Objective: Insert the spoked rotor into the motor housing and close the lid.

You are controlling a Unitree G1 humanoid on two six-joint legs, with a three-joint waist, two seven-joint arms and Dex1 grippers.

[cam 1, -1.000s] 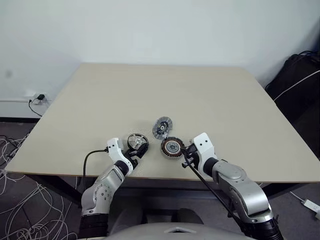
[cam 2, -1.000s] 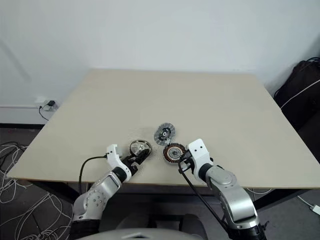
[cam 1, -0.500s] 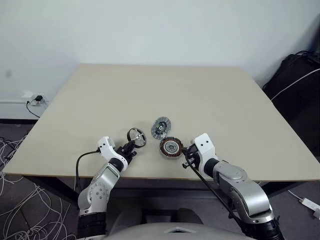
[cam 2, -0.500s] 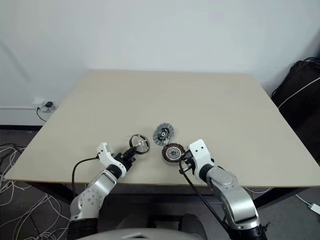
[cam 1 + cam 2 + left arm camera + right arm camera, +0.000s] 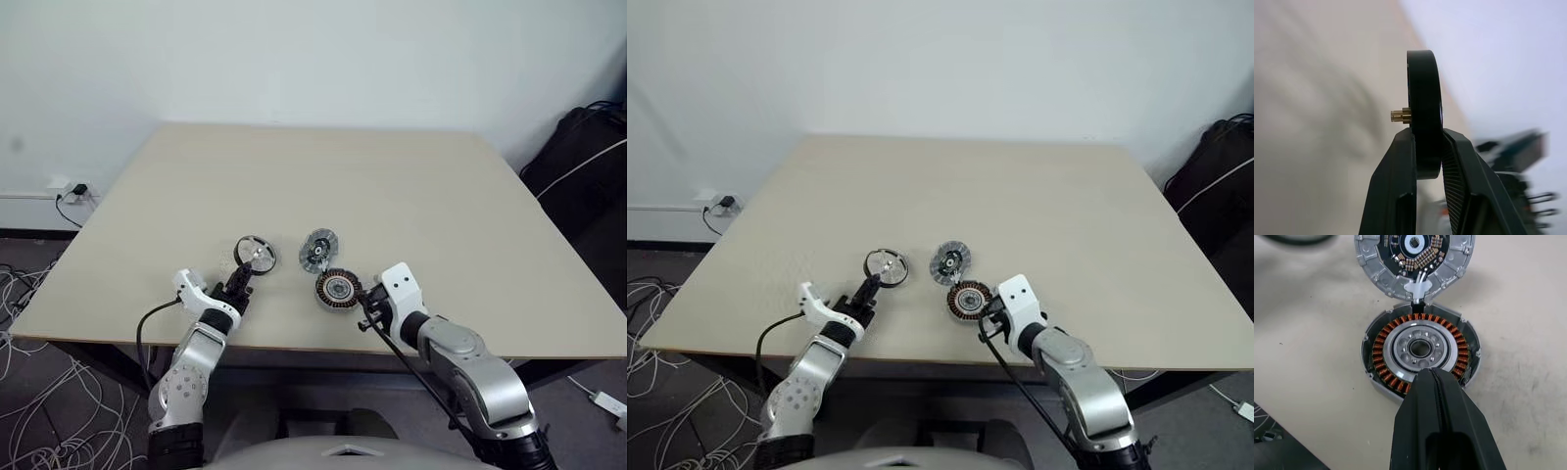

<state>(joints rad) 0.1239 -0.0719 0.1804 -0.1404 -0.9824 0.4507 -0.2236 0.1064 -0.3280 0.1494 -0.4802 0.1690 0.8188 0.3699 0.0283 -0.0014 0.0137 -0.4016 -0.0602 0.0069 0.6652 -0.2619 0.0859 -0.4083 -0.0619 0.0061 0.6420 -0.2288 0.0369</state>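
Above the table (image 5: 411, 186), left gripper (image 5: 242, 281) clamping spoked rotor (image 5: 255, 253) edge-on, spokes visible, right gripper (image 5: 1431, 382) closed over motor housing (image 5: 1421, 350).

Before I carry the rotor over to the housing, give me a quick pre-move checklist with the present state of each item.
1. Rotor gripped: ok. The left hand is shut on the rim of the spoked rotor, held on edge.
2. Rotor off the table: ok, it appears lifted above the surface.
3. Housing steadied: ok. The shut right hand rests at the near rim of the motor housing.
4. Housing bore free: ok, the silver centre and copper windings are uncovered.
5. Lid out of the way: ok, it lies open beyond the housing, joined by a short lead.
6. Rotor hub side facing the housing: cannot tell.
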